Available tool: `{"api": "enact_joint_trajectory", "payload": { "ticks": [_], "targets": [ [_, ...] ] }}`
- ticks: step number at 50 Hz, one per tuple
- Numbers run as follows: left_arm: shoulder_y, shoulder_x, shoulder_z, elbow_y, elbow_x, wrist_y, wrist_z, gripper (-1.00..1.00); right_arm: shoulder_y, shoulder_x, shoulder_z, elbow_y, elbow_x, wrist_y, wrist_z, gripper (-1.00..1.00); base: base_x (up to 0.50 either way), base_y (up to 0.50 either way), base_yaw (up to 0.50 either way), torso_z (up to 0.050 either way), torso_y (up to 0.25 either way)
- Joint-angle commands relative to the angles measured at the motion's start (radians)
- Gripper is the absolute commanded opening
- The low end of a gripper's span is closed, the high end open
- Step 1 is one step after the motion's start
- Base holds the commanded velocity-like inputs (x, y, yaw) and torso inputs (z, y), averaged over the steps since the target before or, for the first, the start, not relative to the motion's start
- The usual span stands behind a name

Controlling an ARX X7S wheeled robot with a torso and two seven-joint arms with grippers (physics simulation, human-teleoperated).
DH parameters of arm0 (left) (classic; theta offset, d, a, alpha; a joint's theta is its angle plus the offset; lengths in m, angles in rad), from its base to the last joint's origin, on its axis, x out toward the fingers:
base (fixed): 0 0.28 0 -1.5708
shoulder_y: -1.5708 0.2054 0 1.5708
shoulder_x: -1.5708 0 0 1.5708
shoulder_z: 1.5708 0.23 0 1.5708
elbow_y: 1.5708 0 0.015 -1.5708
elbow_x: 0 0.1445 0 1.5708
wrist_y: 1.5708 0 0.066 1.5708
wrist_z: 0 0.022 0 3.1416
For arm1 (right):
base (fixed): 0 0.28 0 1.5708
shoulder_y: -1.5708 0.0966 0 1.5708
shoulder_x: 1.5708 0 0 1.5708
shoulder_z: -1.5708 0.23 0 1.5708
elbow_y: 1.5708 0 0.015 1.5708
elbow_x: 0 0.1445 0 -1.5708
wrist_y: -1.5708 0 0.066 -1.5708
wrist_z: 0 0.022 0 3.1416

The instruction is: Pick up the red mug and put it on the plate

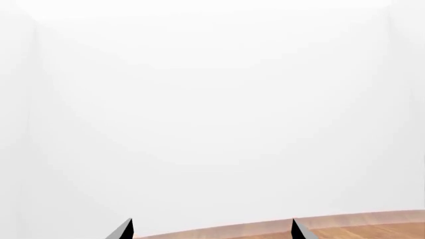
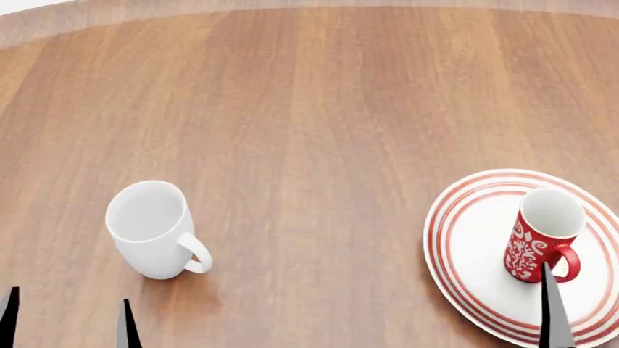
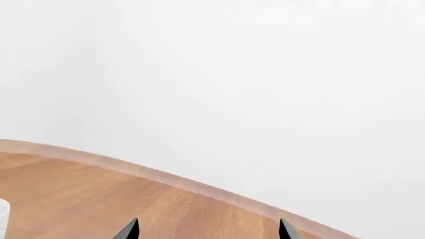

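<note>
Left gripper [image 2: 66, 319]: two dark fingertips poke up at the near edge of the head view, set apart with only bare table between them, holding nothing; the left wrist view shows the same two tips spread wide against white wall, with a strip of table edge beyond

White mug [image 2: 153, 229]: plain, upright on the wooden table [image 2: 309, 109], left of centre, handle turned toward the near right, standing just beyond the left fingertips and clear of them

Plate [image 2: 464, 239]: round, white with red rings, at the right of the table, its far right side cut by the frame edge

Red mug [image 2: 541, 235]: upright on the plate, right of the plate's centre, white swirls on red, white inside, handle toward the near right

Right gripper [image 3: 207, 231]: in its wrist view two dark tips stand well apart with nothing between them; in the head view only one tip shows, rising in front of the red mug's handle; contact cannot be told
</note>
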Motion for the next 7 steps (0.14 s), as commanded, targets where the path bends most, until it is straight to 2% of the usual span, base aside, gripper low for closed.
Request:
{"api": "enact_joint_trajectory", "payload": {
  "ticks": [1,7],
  "targets": [
    [-0.004,-0.004,0.010,-0.002,-0.003,0.004,-0.007,1.00,-0.048,-0.002,0.011,-0.103,0.012,-0.007,0.000,1.00,0.00,0.00,0.00,0.000,0.000],
    [-0.007,-0.006,0.017,-0.003,-0.007,0.006,-0.010,1.00,-0.050,0.008,-0.003,-0.159,0.006,0.014,0.011,1.00,0.00,0.00,0.00,0.000,0.000]
  ]
}}
